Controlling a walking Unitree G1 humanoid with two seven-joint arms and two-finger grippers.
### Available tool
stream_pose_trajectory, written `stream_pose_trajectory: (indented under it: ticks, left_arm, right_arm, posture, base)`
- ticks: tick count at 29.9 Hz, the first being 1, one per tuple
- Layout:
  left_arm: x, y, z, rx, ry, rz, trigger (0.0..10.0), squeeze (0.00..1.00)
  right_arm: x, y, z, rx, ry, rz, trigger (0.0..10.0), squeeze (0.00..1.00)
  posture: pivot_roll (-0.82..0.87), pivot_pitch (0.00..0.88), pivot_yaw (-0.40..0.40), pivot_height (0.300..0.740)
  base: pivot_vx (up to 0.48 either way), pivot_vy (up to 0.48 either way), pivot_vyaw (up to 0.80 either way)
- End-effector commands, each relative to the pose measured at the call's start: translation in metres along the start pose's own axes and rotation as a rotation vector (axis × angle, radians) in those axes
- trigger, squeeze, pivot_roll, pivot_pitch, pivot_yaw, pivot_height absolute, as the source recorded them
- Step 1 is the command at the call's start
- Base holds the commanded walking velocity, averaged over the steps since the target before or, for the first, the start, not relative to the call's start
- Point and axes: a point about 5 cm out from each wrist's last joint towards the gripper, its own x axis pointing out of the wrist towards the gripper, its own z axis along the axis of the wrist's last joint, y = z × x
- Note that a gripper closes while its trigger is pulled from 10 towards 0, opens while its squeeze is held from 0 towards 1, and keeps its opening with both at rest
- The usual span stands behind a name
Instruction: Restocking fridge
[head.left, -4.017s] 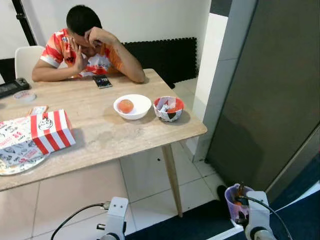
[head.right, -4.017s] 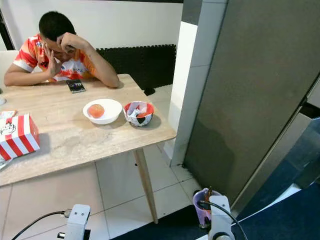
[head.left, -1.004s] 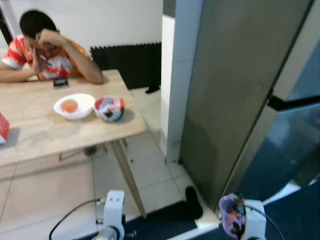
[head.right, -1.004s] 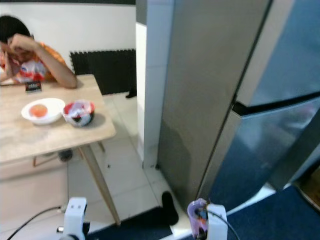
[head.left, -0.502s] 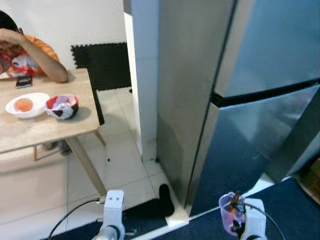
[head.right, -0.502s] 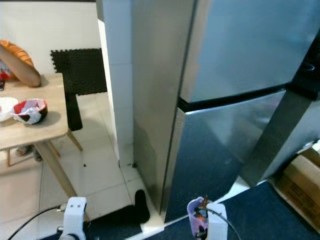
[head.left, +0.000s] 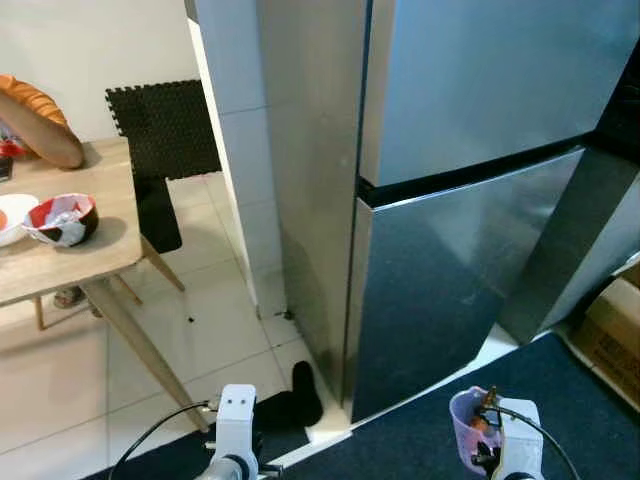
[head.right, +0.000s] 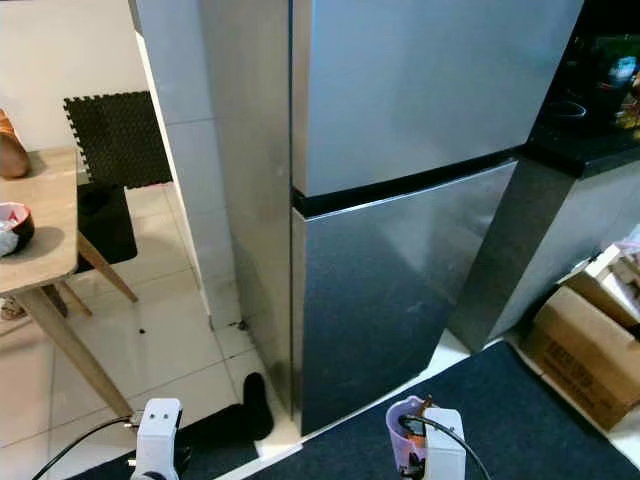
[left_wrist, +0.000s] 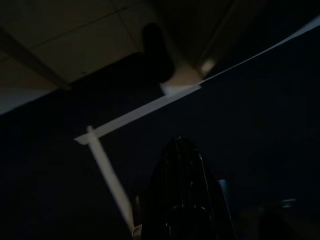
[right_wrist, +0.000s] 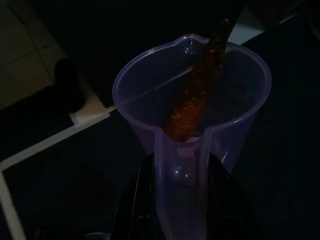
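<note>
— What is seen on the left?

— A wooden table (head.left: 60, 265) is seen on slanted legs, with a red patterned bowl (head.left: 62, 219) near its edge and a white bowl (head.left: 10, 218) just beside it. A person's arm in an orange sleeve (head.left: 35, 128) is rested on the far side.

— And behind it?

— A black foam mat (head.left: 165, 128) is propped against the white wall, next to a white tiled pillar (head.left: 235, 150).

— What lies on the floor?

— Pale tiles (head.left: 215, 320) are bordered by a dark blue carpet (head.right: 520, 400). A cardboard box (head.right: 580, 345) is placed at the far right, below a dark counter (head.right: 590, 140).
</note>
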Motion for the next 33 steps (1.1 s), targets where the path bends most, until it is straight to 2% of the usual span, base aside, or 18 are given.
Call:
stream_pose_trajectory:
  ticks: [1, 14, 33]
  left_arm:
    - [-0.0014, 0.0068, -0.0015, 0.025, 0.012, 0.019, 10.0, 0.0]
    - [-0.0002, 0.0042, 0.0019, 0.112, 0.011, -0.007, 10.0, 0.0]
    - [0.0017, 0.0, 0.0076, 0.118, -0.015, -0.009, 10.0, 0.0]
  right_arm:
    - [0.0011, 0.0055, 0.0032, 0.01, -0.014, 0.012, 10.0, 0.0]
    - [0.0004, 0.0061, 0.0002, 0.016, -0.01, 0.009, 10.0, 0.0]
    - [-0.0005, -0.0005, 0.0005, 0.045, -0.024, -0.023, 10.0, 0.0]
  posture:
    - [-0.05, 0.0, -0.026, 0.74]
    - [-0.05, 0.0, -0.017, 0.74]
    - [-0.06, 0.0, -0.003, 0.74]
  base:
    - [0.0, 0.0, 0.0]
    - [0.0, 0.0, 0.0]
    - [0.0, 0.0, 0.0]
